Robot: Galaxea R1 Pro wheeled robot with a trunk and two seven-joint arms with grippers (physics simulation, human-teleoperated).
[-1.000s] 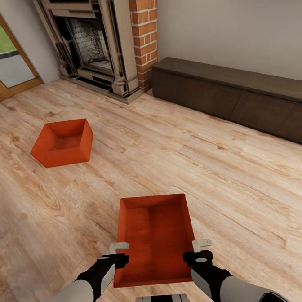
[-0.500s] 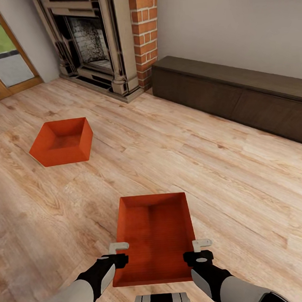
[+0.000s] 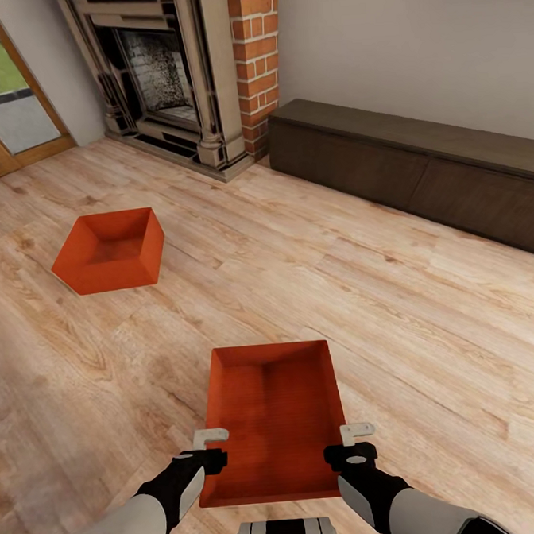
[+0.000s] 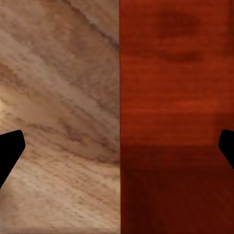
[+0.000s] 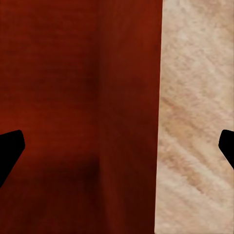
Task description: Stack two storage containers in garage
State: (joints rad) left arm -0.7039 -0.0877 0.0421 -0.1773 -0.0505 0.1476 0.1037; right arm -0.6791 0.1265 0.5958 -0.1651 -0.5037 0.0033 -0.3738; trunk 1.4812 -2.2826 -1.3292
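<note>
Two orange-red storage containers rest on the living room's wood-plank floor (image 3: 430, 327). The near container (image 3: 270, 418) lies lengthwise right in front of me, between my arms. My left gripper (image 3: 209, 445) is open beside its left wall; in the left wrist view that wall (image 4: 175, 97) runs between the widely spread fingers of the left gripper (image 4: 117, 146). At the right wall my right gripper (image 3: 357, 436) is open too, and the right wrist view has the right gripper (image 5: 117, 146) straddling the container (image 5: 73, 97). The other container (image 3: 110, 250) lies farther off to the left.
A brick fireplace (image 3: 166, 75) stands at the back. A long, low dark cabinet (image 3: 419, 169) runs along the right wall. Wood-framed glass doors (image 3: 1, 102) are at the far left. Open plank floor stretches between the two bins and to the right.
The whole picture shifted very slightly a second ago, a camera move. Arms, grippers and both containers hold still.
</note>
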